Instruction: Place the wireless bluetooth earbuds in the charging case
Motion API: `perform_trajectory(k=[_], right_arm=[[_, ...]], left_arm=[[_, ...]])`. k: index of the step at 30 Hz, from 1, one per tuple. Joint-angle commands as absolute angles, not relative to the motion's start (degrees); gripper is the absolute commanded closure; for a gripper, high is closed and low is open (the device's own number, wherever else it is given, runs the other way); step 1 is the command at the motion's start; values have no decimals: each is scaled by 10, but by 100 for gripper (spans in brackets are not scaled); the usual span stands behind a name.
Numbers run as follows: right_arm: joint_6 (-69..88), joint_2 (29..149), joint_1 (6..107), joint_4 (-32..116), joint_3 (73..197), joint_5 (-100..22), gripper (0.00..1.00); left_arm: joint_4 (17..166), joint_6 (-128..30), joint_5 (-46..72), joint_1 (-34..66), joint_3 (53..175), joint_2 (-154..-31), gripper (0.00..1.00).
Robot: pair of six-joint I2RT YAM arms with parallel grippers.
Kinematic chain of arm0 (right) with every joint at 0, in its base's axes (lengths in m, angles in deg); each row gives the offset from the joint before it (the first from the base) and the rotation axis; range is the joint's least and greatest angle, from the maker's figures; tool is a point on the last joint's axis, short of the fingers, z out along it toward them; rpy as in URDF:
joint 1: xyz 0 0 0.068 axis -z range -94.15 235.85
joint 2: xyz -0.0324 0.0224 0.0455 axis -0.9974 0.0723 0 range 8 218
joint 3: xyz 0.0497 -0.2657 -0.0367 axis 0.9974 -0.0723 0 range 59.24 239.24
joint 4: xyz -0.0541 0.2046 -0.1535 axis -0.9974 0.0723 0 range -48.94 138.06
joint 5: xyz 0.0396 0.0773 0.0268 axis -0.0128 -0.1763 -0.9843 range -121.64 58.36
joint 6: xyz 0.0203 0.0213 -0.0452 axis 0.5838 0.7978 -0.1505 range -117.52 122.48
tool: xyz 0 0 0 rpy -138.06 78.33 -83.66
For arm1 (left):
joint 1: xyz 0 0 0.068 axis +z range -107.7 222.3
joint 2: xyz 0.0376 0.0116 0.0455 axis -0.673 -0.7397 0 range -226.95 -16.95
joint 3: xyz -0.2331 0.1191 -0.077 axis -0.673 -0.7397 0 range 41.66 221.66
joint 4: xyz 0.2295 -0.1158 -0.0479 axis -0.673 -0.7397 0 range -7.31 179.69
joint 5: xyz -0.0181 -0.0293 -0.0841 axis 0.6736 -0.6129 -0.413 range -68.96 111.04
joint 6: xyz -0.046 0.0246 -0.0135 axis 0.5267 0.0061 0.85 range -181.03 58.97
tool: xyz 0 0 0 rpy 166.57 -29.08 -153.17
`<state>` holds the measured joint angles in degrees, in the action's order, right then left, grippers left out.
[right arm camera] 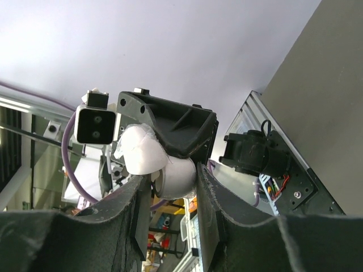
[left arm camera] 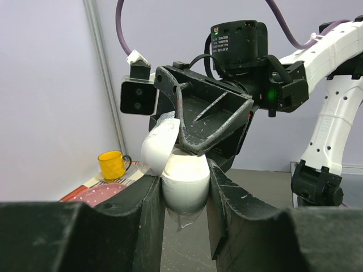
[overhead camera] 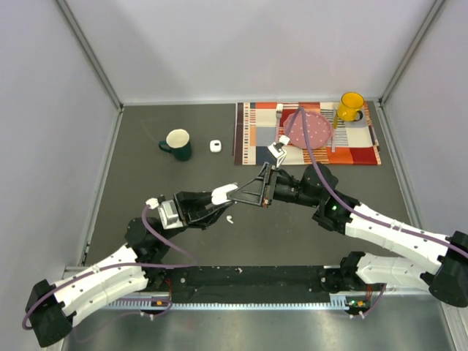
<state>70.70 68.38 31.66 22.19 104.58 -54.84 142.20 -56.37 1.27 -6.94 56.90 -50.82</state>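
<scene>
- Wireless earbud (overhead camera: 229,218), a tiny white plastic comma-shaped piece. It lies loose on the dark grey tabletop (overhead camera: 146,183), nearward and to the right of the dark green mug (overhead camera: 178,144). No other earbud can be made out.
- Handling, by my judgement: almost weightless, hard and glossy, so it is apt to skid or flick away. Pinch it across the bulb end and leave the stem free.
- Its long axis seems to run diagonally, from far-left to near-right. It is too small to tell which end is the stem.
- Charging case (overhead camera: 225,193), rounded glossy white plastic, is held off the tabletop. It is nearward-right of the green mug and just beyond the earbud. Its long axis runs along the line between the two arms. A second white lobe, probably the lid (left arm camera: 157,146), is swung aside.
- Left claw (left arm camera: 184,192) is clamped on the case body.
- Right claw (right arm camera: 172,177) meets it head-on, with its fingers pressed to both sides of the same case.
- A small white box (overhead camera: 216,145), rounded-square, sits just right of the green mug.
- Farther right are a striped placemat (overhead camera: 358,153), a pink dotted plate (overhead camera: 311,130) and a yellow mug (overhead camera: 351,106).
</scene>
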Motion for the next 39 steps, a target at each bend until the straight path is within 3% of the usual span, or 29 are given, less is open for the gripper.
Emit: perform_trajectory(k=[1, 6, 23, 39], right_arm=[[700, 670, 314, 182, 1046, -560, 94], [700, 671, 314, 183, 1047, -559, 95], [709, 666, 314, 182, 1042, -552, 100], [722, 652, 316, 175, 1029, -537, 100]], left_arm=[[1418, -551, 38, -69, 578, -501, 64], [1412, -552, 40, -69, 577, -497, 58], [1401, -563, 41, -68, 576, -486, 52], [1388, -565, 35, -69, 575, -482, 51]])
